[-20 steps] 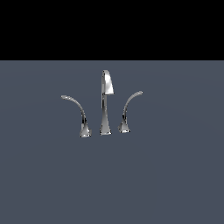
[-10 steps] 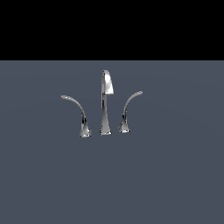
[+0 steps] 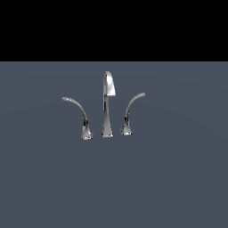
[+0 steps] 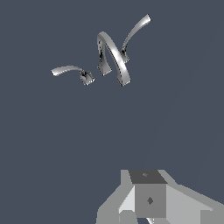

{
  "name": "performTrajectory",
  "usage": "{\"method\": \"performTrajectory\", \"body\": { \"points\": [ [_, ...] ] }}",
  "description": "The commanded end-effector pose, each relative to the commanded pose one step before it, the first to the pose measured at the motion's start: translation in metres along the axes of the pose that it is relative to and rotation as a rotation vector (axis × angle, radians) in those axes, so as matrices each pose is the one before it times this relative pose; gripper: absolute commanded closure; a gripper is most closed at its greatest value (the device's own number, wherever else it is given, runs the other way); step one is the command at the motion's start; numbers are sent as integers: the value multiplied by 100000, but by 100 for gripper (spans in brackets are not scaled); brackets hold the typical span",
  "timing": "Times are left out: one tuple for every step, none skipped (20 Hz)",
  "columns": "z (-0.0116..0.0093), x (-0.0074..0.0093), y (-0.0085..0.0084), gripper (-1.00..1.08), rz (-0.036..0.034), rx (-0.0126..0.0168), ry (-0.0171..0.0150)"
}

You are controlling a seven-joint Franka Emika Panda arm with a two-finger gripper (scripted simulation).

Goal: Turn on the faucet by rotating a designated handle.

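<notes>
The faucet [image 3: 107,104] stands upright on the grey counter [image 3: 178,178], its handle [image 3: 76,111] on the exterior view's left of the spout [image 3: 108,89] and arching over to a nearly level tip, while the gripper [image 4: 146,199] sits well apart from it, and whether its jaws are apart or together cannot be told.

The faucet [image 3: 107,107] and its handle [image 3: 76,111] are polished, mirror-glossy chrome metal; the floor [image 3: 114,187] is smooth, matt slate-grey.
</notes>
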State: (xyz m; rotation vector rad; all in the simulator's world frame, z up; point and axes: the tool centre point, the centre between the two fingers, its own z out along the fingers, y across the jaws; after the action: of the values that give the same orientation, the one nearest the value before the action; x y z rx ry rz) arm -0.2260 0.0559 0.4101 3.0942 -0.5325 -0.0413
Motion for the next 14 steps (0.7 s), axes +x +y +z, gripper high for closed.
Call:
{"method": "performTrajectory", "body": {
  "points": [
    [1188,328,-1274,108,5218,179,58],
    [466,135,-510,108,2029,58,23],
    [466,135,-512,108,2029,59,22],
    [467,136,-513,108,2029,61,22],
    [467,137,-514,108,2029,62,21],
    [467,137,-515,108,2027,63,21],
    [467,138,-516,108,2025,65,20],
    [466,138,-516,108,2023,66,19],
    [465,139,-516,108,2017,67,18],
    [464,139,-516,108,2013,68,17],
    [462,140,-515,108,2006,69,17],
    [461,140,-514,108,1998,70,16],
    [458,140,-512,108,1989,71,15],
    [456,140,-510,108,1977,72,15]
  ]
}}
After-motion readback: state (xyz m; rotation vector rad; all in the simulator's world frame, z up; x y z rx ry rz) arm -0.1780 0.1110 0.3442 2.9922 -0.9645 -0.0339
